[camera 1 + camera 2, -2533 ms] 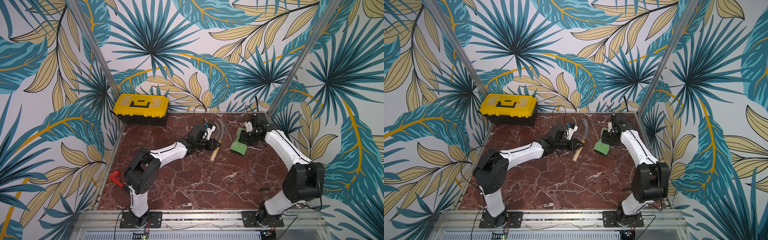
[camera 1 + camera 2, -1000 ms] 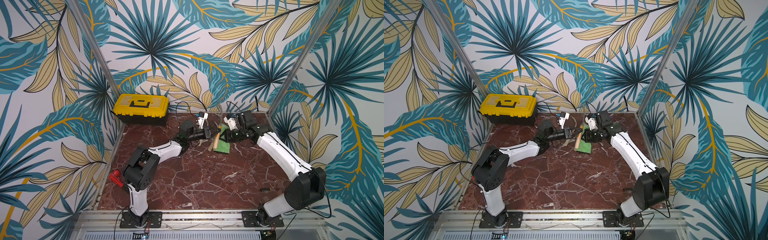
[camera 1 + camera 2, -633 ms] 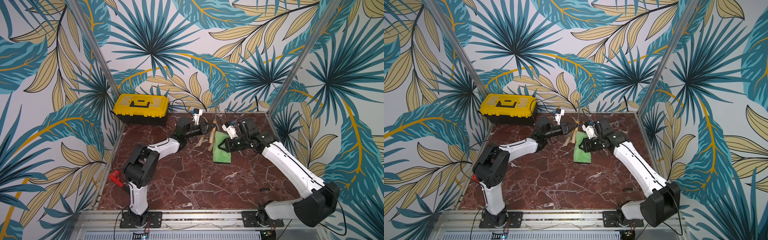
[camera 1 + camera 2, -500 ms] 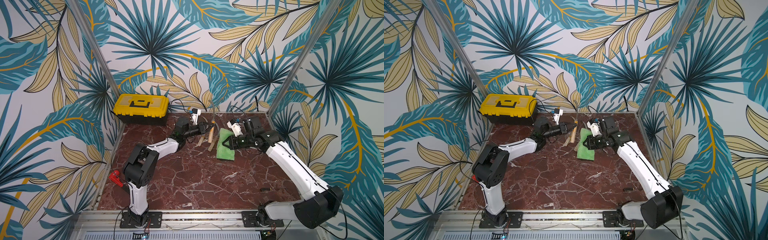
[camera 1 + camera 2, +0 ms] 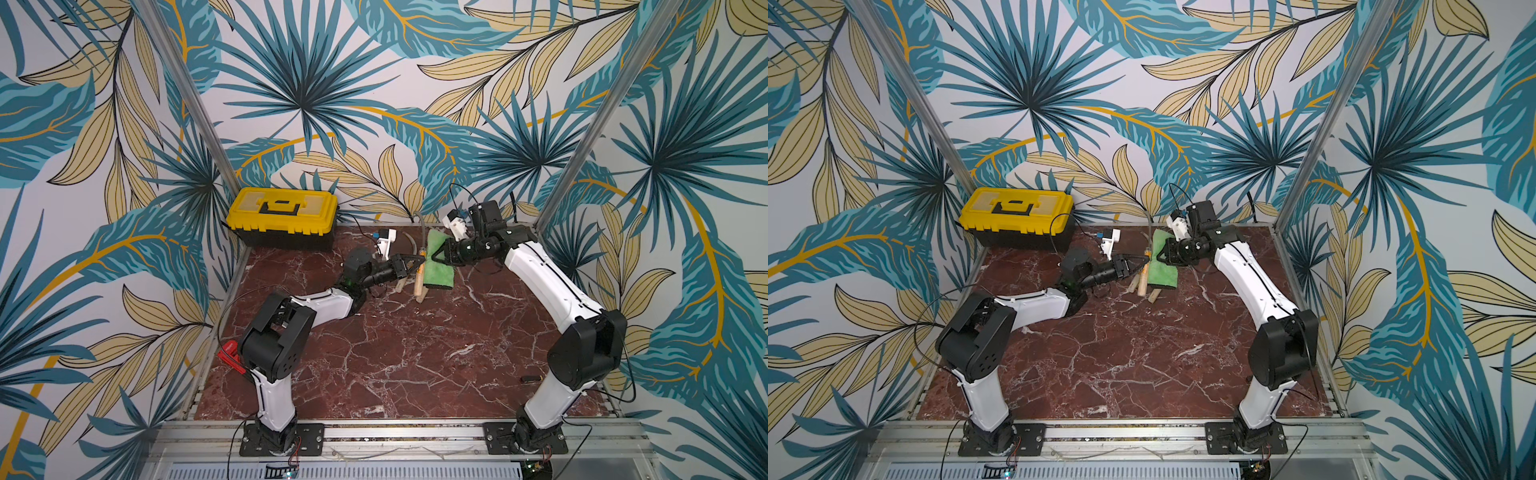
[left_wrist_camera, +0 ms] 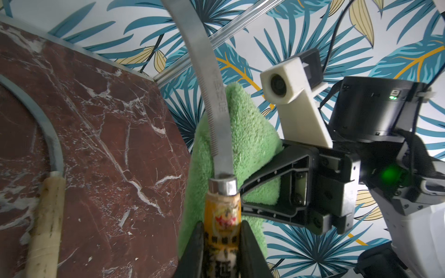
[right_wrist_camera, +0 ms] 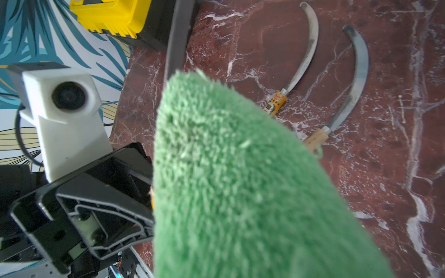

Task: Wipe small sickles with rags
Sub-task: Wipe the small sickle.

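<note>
One small sickle [image 6: 219,149] stands upright above the worktop [image 6: 108,144], left fingers [image 6: 192,250] clenched on its rigid labelled handle, sensibly clear of the thin toothed blade, while right fingers [image 6: 269,173] pinch the soft, light rag [image 6: 250,144] against that blade.

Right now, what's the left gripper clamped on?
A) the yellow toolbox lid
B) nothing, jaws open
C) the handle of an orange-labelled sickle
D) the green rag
C: in the left wrist view the left gripper is shut on the orange-labelled handle of the sickle, whose blade points away from it, while the right gripper holds the green rag against that blade.
</note>
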`<state>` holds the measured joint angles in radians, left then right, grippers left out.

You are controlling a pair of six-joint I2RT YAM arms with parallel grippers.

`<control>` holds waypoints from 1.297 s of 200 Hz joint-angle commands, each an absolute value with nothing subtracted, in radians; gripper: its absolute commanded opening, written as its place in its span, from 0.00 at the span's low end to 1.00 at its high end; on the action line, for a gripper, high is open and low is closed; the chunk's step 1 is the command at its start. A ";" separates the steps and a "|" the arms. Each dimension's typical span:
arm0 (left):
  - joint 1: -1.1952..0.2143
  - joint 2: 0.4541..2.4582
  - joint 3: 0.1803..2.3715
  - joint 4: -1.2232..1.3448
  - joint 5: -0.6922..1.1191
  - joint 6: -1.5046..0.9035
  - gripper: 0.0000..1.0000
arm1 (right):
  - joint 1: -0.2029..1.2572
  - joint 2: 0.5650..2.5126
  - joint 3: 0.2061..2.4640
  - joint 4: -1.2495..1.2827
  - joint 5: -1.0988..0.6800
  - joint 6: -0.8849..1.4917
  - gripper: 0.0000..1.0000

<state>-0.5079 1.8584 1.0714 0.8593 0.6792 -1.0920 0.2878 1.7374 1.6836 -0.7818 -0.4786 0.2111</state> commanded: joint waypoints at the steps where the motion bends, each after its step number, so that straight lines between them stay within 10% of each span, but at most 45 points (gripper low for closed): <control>1: -0.509 1.879 1.109 0.955 0.697 -1.127 0.00 | 0.324 1.701 1.675 -0.770 -0.566 0.180 0.06; 116: -0.499 1.983 1.222 1.054 0.710 -1.235 0.00 | 0.392 1.449 1.292 -0.669 -0.494 0.242 0.06; 259: -0.500 1.946 1.131 1.169 0.705 -1.290 0.00 | 0.301 1.757 1.706 -0.861 -0.582 0.180 0.06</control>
